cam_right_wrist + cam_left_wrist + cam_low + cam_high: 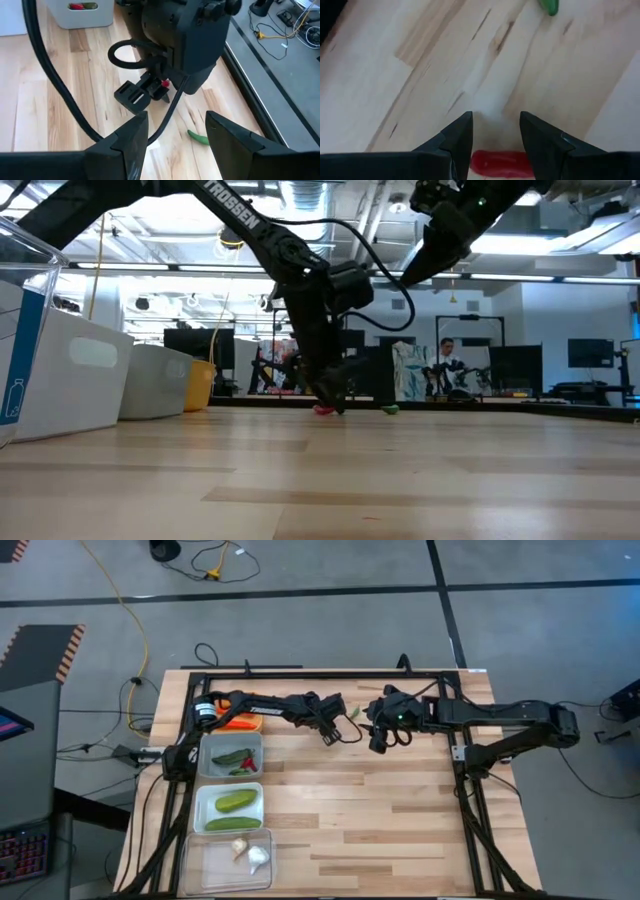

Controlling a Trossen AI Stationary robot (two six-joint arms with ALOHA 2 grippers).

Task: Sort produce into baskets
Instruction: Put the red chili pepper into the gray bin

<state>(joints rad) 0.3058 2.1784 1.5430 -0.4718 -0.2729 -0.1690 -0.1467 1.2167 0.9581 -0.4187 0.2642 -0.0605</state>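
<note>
We read "TROSSEN" in white letters along the left arm in the low view, and a small blue bottle mark on the clear bin [22, 330] at that picture's near edge. Our left end effector [496, 145] is down at the bench [400, 820], its fingers parted around a red chili [501, 163] that lies between them; we cannot tell whether they press it. A green chili [198, 137] lies on the wood just beside the left end effector, apart from it. Our right end effector [176, 131] hangs above the bench, released and holding nothing, just beyond the green chili from the left one. Beside the left arm's base runs the row of bins: orange bin [243, 724], grey bin [230, 755] with small chilies, white bin [230, 805] with two cucumbers [235, 802], and the clear bin with garlic [257, 857]. From the row outward, most of the bench is bare wood up to its black frame rails.
</note>
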